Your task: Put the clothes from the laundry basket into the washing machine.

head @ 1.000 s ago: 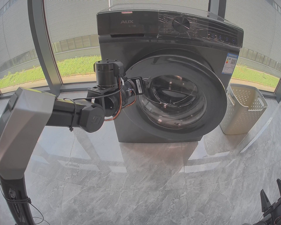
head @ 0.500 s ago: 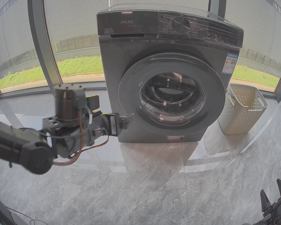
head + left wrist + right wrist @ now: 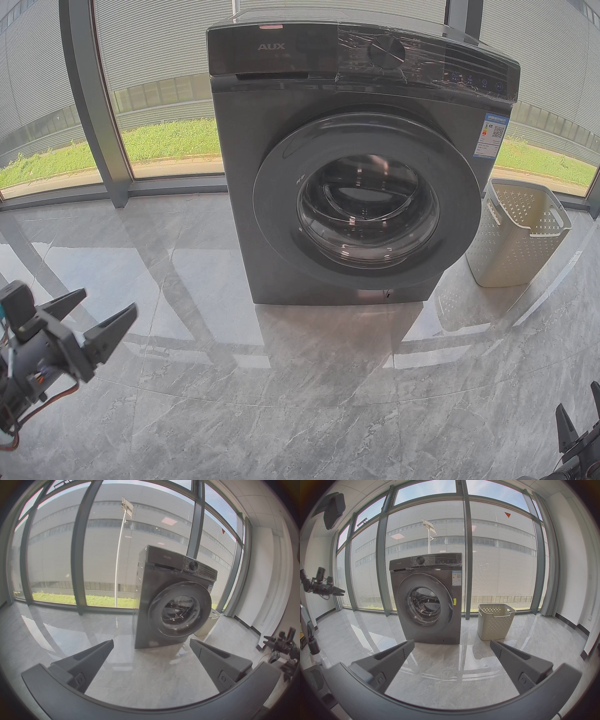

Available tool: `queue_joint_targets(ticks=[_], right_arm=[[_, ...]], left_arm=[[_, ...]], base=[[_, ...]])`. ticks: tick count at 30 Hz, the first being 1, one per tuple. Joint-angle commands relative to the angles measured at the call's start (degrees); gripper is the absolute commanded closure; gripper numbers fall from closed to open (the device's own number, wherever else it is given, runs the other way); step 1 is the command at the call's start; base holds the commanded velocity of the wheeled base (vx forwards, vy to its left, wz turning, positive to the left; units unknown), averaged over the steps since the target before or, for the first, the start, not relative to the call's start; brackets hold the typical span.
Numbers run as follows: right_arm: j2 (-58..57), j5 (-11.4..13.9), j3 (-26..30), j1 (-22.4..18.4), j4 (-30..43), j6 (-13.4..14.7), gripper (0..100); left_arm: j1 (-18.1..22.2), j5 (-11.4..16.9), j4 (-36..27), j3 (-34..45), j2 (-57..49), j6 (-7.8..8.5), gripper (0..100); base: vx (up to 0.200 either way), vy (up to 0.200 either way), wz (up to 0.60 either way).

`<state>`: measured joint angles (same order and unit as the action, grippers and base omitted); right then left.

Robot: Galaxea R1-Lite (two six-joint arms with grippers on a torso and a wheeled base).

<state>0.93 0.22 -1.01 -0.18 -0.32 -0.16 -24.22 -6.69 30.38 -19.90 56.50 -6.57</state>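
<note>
Hard to make out behind the round glass of the shut door (image 3: 369, 200): dim curves and reflections, nothing to name. Equally unclear, the inside of the laundry basket (image 3: 522, 231), viewed at a slant over its rim, with no telling of its contents. Cuts off the right gripper (image 3: 576, 400) at the lower right corner of the head view, high above the floor (image 3: 300, 387); shows its fingers (image 3: 390, 658) spread wide and bare in the right wrist view. Finds the left gripper (image 3: 105, 302) low at the far left, well apart from the washing machine (image 3: 262, 156), fingers parted and holding nothing, arm cut by the frame's edge. Presents the machine as a dark grey front-loader, upright on polished grey stone-look tiles before tall windows (image 3: 162, 81), control knob (image 3: 386, 51) under clear film (image 3: 425, 62) across the top, a label (image 3: 490, 135) stuck near the upper corner on the robot's right. Places the basket, pale cream and pierced with small holes, on the floor just beside the machine on the robot's right, near the glass.
</note>
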Motion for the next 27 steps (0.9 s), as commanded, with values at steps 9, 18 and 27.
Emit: queue_joint_targets(ticks=[9, 18, 27], right_arm=[[-0.93, 0.04, 1.01, -0.08, -0.03, -0.11, 0], [-0.93, 0.04, 1.01, -0.08, -0.03, 0.07, 0], [-0.93, 0.13, 1.01, -0.08, -0.03, 0.51, 0]], left_arm=[[25.45, 6.78, -17.37, 19.90, -46.48, 8.68, 0], [27.30, 5.29, -26.34, 19.72, -52.02, 7.54, 0], [26.42, 7.75, -31.35, 19.63, -52.28, 7.54, 0]], base=[[0.000, 0.000, 0.00], [0.000, 0.000, 0.00], [0.000, 0.000, 0.00]])
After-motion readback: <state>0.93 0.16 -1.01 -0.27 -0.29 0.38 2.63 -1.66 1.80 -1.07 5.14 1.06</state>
